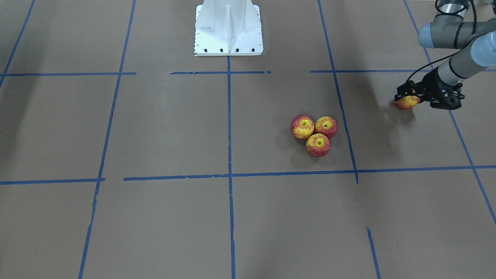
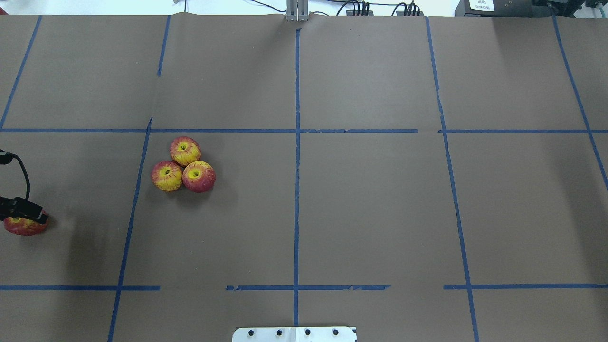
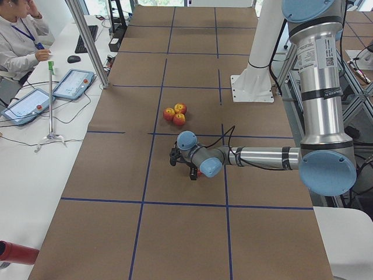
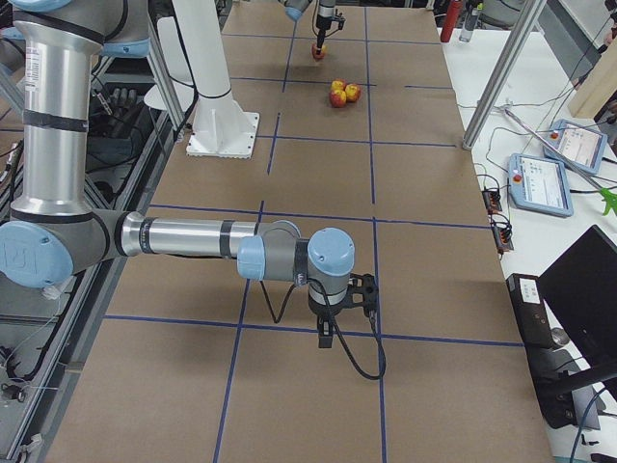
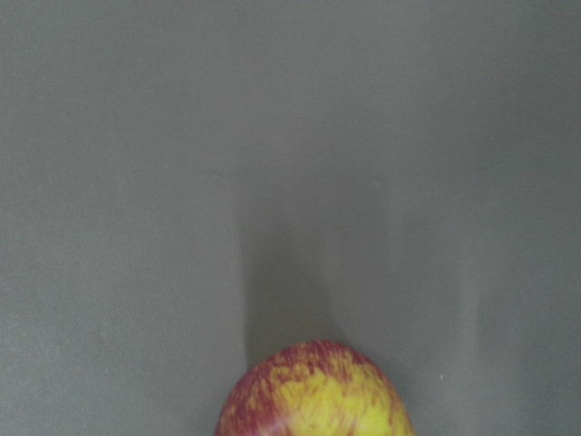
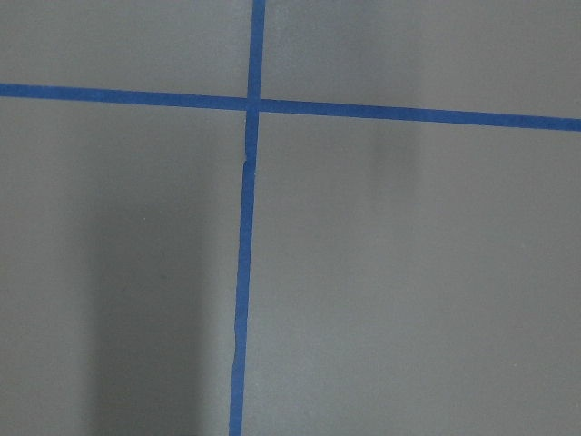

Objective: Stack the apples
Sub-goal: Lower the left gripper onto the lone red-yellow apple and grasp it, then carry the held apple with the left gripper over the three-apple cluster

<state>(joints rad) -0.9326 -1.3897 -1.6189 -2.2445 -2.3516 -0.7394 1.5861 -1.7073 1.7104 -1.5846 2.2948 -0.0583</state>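
Note:
Three apples sit touching in a cluster on the brown table: one, one and one; the cluster also shows in the overhead view. The fourth apple is between the open fingers of my left gripper, far out on my left side, apart from the cluster. It shows at the overhead view's left edge and at the bottom of the left wrist view; its shadow lies offset from it. My right gripper points down over a tape line on my right; it is open.
The white robot base stands at the table's middle, on my side. Blue tape lines divide the brown surface into squares. A side table with tablets and a metal post run along the far edge.

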